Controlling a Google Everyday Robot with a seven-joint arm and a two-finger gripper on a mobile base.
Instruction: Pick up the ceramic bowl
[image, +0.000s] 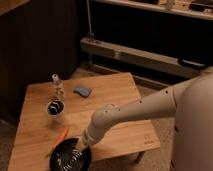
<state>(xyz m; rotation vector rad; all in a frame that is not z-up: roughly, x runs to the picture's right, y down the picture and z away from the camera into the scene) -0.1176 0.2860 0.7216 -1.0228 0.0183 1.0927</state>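
The ceramic bowl (69, 159) is a wide glossy black dish with pale spiral rings inside. It sits at the front edge of the wooden table (115, 100), near the left corner, partly cut off by the bottom of the view. My gripper (82, 147) reaches down from the white arm (135, 112) to the bowl's right rim and seems to touch it.
A small white cup with a dark inside (55, 109) stands at the table's left. A small clear bottle (57, 85) is behind it. A blue-grey sponge (82, 91) lies mid-table. An orange stick-like thing (61, 135) lies by the bowl. Dark shelving stands behind.
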